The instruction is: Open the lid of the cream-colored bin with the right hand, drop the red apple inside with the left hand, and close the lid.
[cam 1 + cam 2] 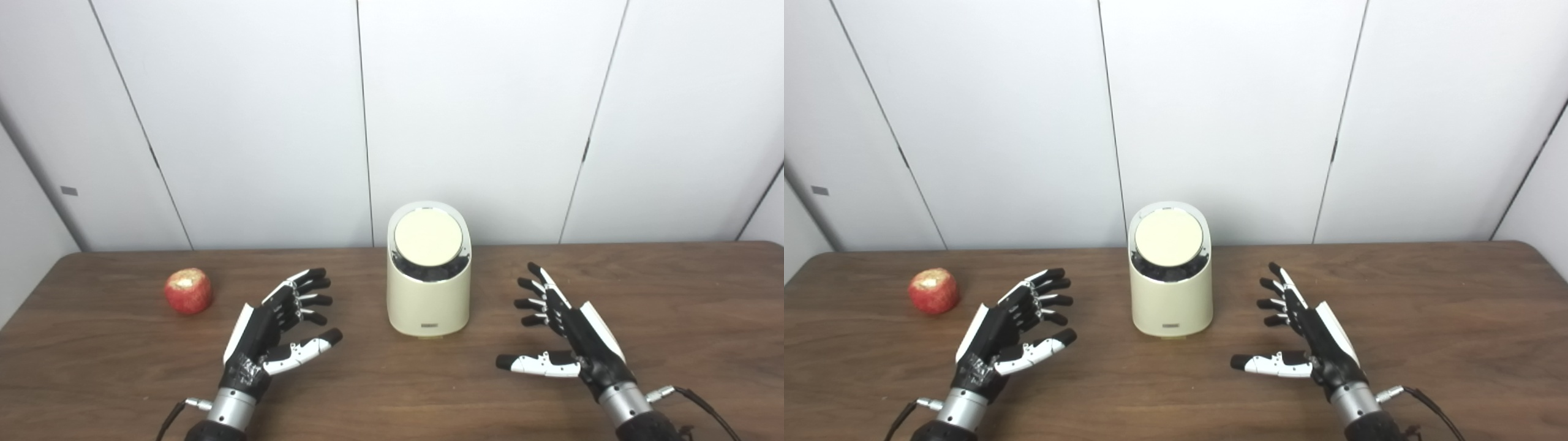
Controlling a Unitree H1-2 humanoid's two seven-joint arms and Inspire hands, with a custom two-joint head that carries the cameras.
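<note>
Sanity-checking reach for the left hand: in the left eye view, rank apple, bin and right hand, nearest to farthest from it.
1. Red apple, up-left of the left hand.
2. Cream-colored bin, to its right at table centre, lid shut.
3. Right hand, beyond the bin on the far right.

Cream-colored bin upright, lid closed; red apple well left.

On the table, the bin stands centre-back; the apple lies well left
</note>
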